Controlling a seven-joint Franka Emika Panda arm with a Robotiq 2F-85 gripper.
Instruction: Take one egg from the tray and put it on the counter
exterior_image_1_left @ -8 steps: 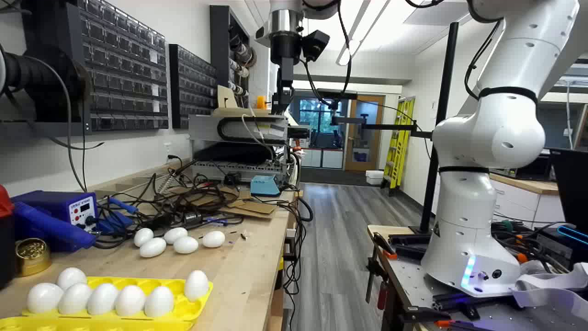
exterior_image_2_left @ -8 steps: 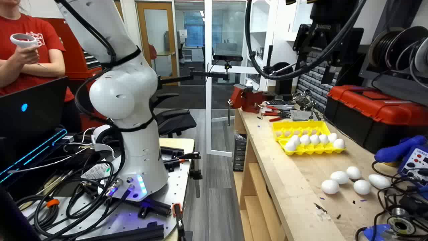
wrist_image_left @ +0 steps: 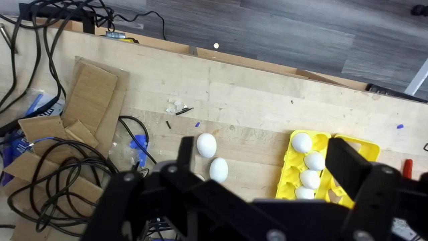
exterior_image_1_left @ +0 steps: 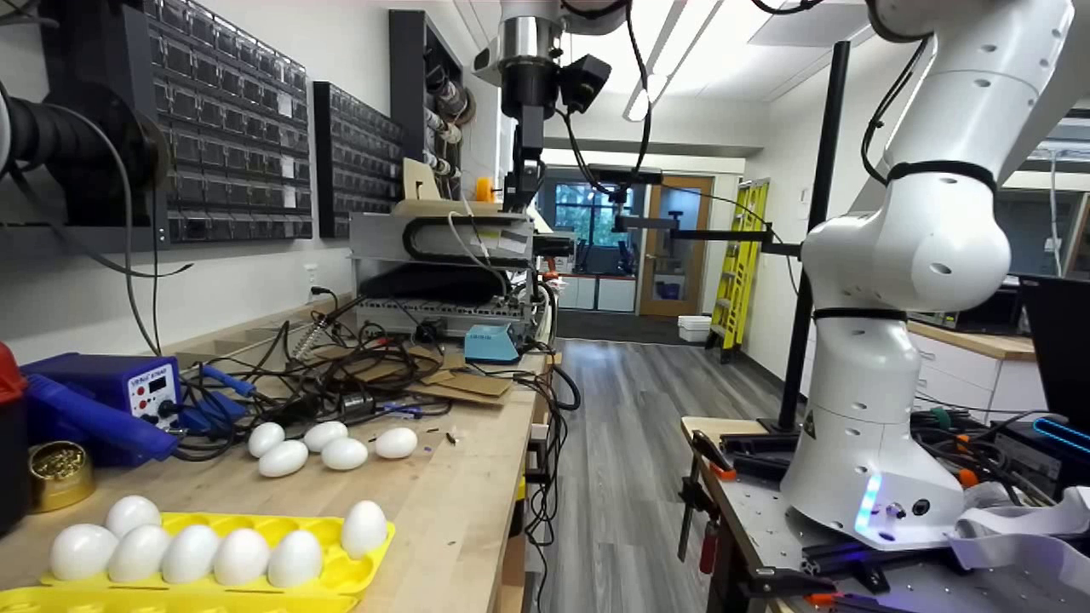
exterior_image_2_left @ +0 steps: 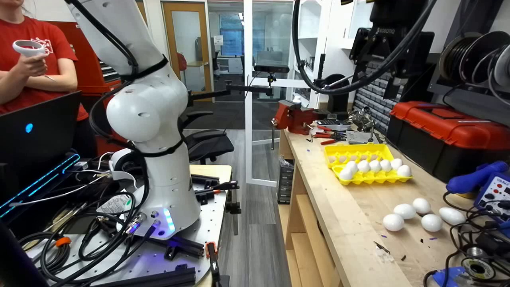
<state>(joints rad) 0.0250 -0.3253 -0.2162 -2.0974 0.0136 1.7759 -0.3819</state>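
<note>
The bright yellow tray (exterior_image_1_left: 375,566) lies open on the light-wood counter (exterior_image_1_left: 456,502) and holds several white eggs. One of them, a corner egg (exterior_image_1_left: 364,529), sits apart from the others at the floor-side end. The tray also shows in an exterior view (exterior_image_2_left: 374,181) and the wrist view (wrist_image_left: 291,169). Several loose white eggs (exterior_image_2_left: 405,211) lie on the counter beside the tray. My gripper (wrist_image_left: 262,145) is open and empty, high above the counter; in the wrist view its fingers frame loose eggs and part of the tray. The gripper hides the tray's lower part there.
Tangled black cables (exterior_image_1_left: 341,366) and cardboard pieces (wrist_image_left: 90,93) lie on the counter. A blue soldering station (exterior_image_1_left: 128,392), a red-and-black toolbox (exterior_image_2_left: 450,135) and a red vise (exterior_image_2_left: 295,115) also stand on it. A grey shelf unit (exterior_image_1_left: 443,264) stands at the counter's far end.
</note>
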